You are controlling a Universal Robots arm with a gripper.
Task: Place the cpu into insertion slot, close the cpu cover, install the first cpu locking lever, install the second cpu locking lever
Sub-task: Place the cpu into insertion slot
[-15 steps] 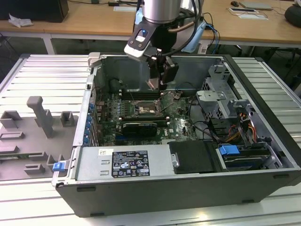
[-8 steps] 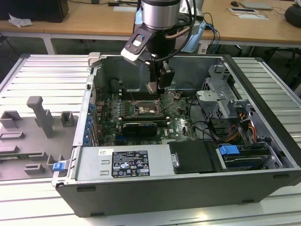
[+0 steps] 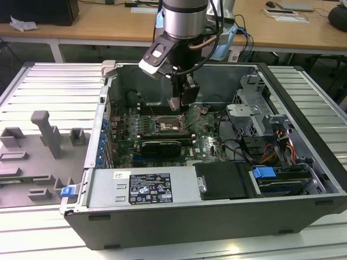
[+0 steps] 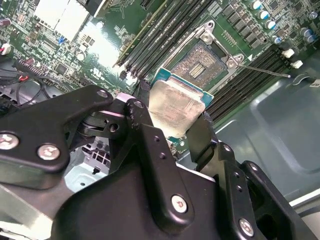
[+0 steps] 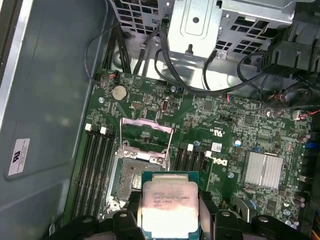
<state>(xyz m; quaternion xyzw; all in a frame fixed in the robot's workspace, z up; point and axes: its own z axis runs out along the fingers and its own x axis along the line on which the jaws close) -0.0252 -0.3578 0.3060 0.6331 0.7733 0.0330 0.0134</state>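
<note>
Silvery cpu (image 5: 170, 207): held flat between my two black fingers (image 4: 147, 125), metal top up, with its green edge showing on the side toward the socket in both wrist views.
My pincer (image 3: 182, 102): clenched on the cpu by two opposite edges. It hangs inside the open computer case (image 3: 217, 230), over the motherboard (image 5: 225, 125).
Insertion slot (image 5: 134, 176): bare, with the dark contact field showing and nothing lying in it. The chip hovers above it and a little to one side. In the first wrist view it overlaps one edge and is not yet seated.
Cpu cover (image 5: 147, 131): swung up on the far side of the slot, so the way down looks clear to me.
Locking lever (image 4: 265, 70): a thin wire arm standing away from the socket frame. I judge it to be out of my path.
Memory slots (image 5: 95, 165): long dark rows on both sides of the slot, close to where my fingers would come down.
Doing it well: I judge the chip must be level and square to the socket rim, with corners matched. It should go straight down with no sideways slide, since the contacts look fine and easy to bend. I should let go only once it lies flush.
Risk: a tilted drop, or a finger catching the rim.
</note>
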